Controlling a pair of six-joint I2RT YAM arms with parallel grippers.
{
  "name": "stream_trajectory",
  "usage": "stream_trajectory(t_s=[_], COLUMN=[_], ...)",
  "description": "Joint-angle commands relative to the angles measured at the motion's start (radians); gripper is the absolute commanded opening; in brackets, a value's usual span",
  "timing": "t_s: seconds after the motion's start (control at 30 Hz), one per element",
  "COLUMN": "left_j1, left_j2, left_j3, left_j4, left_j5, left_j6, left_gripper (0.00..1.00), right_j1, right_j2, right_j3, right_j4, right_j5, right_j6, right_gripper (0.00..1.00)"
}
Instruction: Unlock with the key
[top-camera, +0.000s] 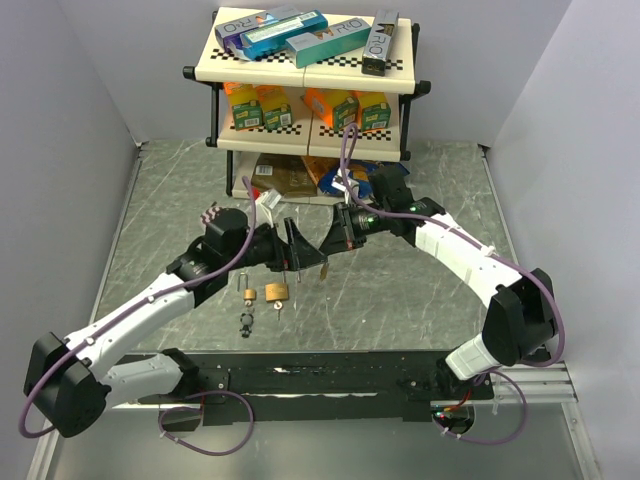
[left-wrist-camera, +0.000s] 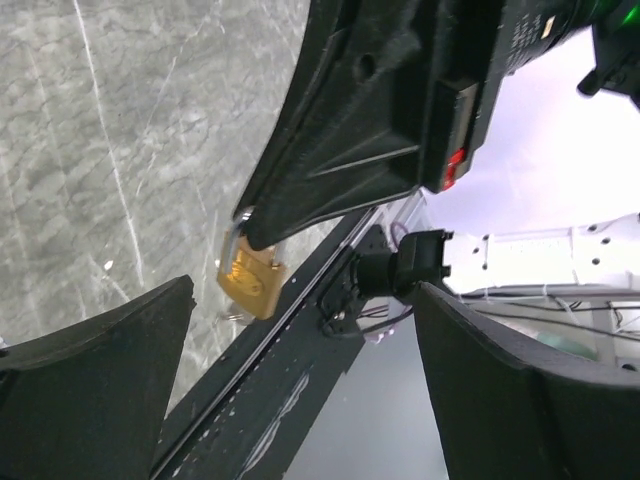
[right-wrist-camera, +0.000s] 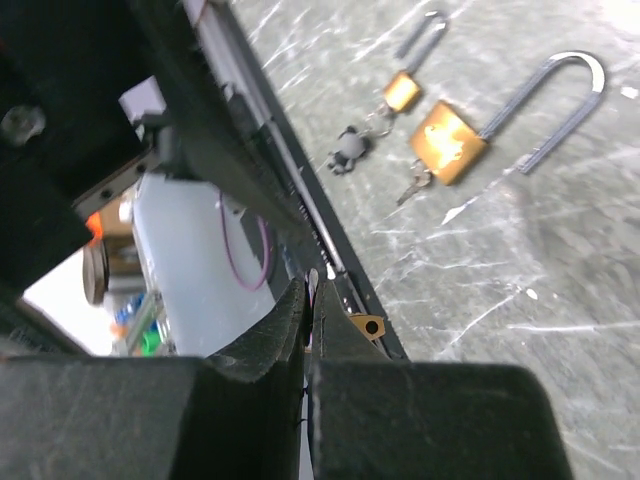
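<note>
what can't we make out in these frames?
Left wrist: held padlock shackle hidden inside the right gripper; keyhole not seen.
Right wrist: own fingers cover that padlock, only a brass corner shows.
Top external: keys too small to make out their teeth.

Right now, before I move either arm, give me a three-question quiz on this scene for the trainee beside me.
1. True or false: the left end effector is shut on a key.
2. Which one grips the brass padlock? A) left end effector B) right end effector C) neither
3. How many padlocks lie on the table?

Key
1. False: its jaws stand wide open, holding nothing.
2. B: the right end effector is shut on it.
3. Two: a small padlock and a larger padlock beside it.
</note>
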Motion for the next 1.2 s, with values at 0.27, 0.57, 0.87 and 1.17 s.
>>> stream_trajectory(t_s=[0.27,0.57,0.87,1.17], left_j1=[0.001,0.007,0.035,0.047], left_j2=[0.016,-0.025,-0.045,-0.082], left_j3=[-0.063,-0.114,-0.137,-0.138], left_j4=[0.085,0.082,0.070,0.055], left_j5=[-0.021,-0.045,-0.030,-0.087], left_j6=[-0.029,-0.035,-0.020,0.026], left_gripper=[0.95,0.97,0.97,0.99], right_j1=[0.004,0.037,0.047,0.065], right_j2=[0.085,0.247,0.380,0.424], right_j3=[-0.088,-0.120,-0.108,-0.155], right_j4=[-0.032,0.025,0.191,0.380], right_j5=[0.184,0.207,0.152,0.116], right_j6=[0.069,0.037,0.022,0.034], right_gripper=[0.00,0.00,0.00,0.00])
